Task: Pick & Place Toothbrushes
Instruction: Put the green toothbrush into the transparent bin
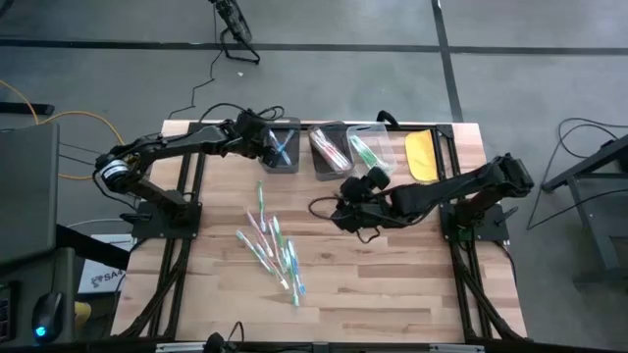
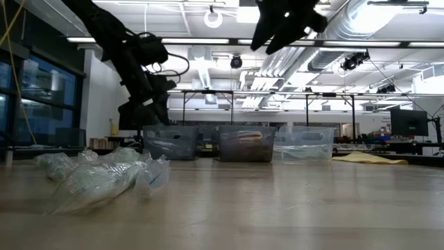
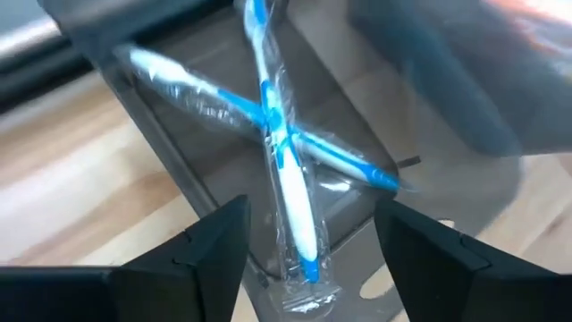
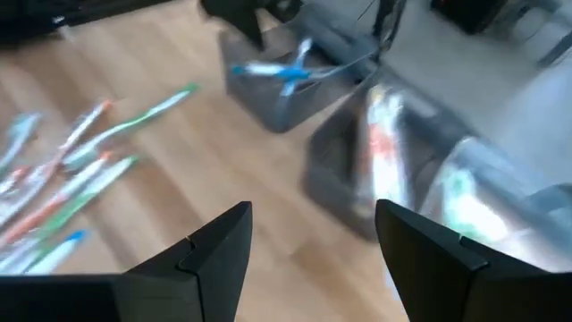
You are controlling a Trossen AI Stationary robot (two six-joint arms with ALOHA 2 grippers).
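Left claw (image 1: 278, 147) hangs released over the left bin (image 1: 291, 162), blue toothbrush (image 3: 286, 170) lengthwise beneath it, while the nearer, empty right claw (image 1: 345, 211) faces the tabletop pile (image 1: 273, 250)

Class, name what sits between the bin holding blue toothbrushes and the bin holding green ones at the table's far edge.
A third bin holding orange-red toothbrushes stands between the blue-brush bin and the green-brush bin, clearest in the high view.

an open lab hall: exposed ceiling ducts (image 2: 388, 28), strip lights, further workbenches (image 2: 291, 97) behind.
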